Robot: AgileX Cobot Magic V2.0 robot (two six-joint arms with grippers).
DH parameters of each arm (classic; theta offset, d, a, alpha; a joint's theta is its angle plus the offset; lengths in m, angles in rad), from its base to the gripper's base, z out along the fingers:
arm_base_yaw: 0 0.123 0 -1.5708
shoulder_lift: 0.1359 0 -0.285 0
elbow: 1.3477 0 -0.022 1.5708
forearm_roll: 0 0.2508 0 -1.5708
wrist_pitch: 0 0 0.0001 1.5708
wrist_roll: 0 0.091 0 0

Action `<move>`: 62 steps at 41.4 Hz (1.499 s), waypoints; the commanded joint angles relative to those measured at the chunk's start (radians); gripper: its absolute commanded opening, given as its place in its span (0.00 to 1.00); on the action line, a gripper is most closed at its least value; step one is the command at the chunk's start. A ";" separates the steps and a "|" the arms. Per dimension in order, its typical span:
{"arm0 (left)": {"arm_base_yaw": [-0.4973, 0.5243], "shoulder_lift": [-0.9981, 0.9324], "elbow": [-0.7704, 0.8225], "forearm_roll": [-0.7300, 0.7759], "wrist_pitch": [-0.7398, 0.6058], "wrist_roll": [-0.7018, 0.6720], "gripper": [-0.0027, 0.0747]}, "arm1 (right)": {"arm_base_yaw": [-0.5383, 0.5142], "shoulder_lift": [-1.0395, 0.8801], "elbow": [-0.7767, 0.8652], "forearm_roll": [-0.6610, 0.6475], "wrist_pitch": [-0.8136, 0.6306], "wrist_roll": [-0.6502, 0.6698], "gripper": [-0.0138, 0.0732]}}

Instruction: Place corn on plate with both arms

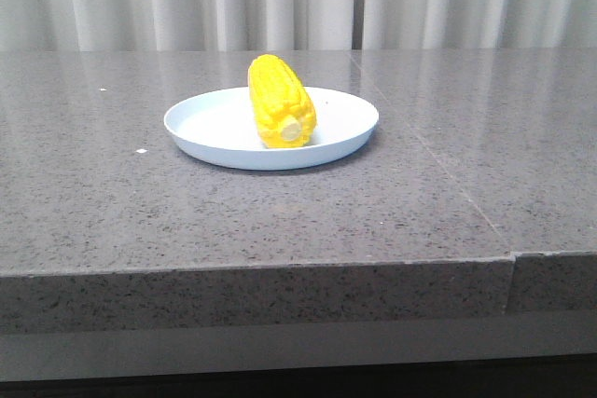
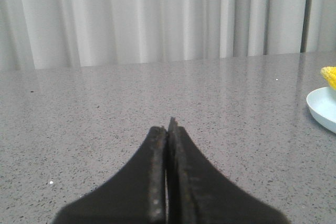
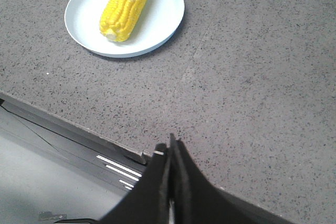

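1. I count one corn [image 1: 281, 102] on my front view.
2. I count one plate [image 1: 201, 123].
3. I count one desk [image 1: 280, 216] carrying them.
4. Across my two wrist views I count two grippers, the left gripper [image 2: 167, 129] and the right gripper [image 3: 170, 148], each with two fingers.

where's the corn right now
In the front view, the corn lies on the plate mid-table, stub end toward the camera.

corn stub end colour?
Pale cream, against the bright yellow corn lying on the plate. Front view shows it best.
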State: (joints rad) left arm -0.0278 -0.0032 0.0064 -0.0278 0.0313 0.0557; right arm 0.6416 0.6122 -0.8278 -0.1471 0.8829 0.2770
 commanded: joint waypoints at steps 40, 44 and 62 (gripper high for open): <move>0.003 -0.019 0.001 0.000 -0.089 -0.008 0.01 | -0.559 -0.636 0.839 -0.066 -0.985 -0.025 0.02; 0.003 -0.019 0.001 0.000 -0.089 -0.008 0.01 | -0.562 -0.635 0.839 -0.044 -0.928 -0.017 0.02; 0.003 -0.019 0.001 0.000 -0.089 -0.008 0.01 | -0.561 -0.636 0.839 0.093 -0.935 -0.121 0.02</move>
State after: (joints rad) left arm -0.0278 -0.0032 0.0064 -0.0278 0.0309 0.0557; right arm 0.0845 -0.0104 0.0263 -0.1329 0.0226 0.2201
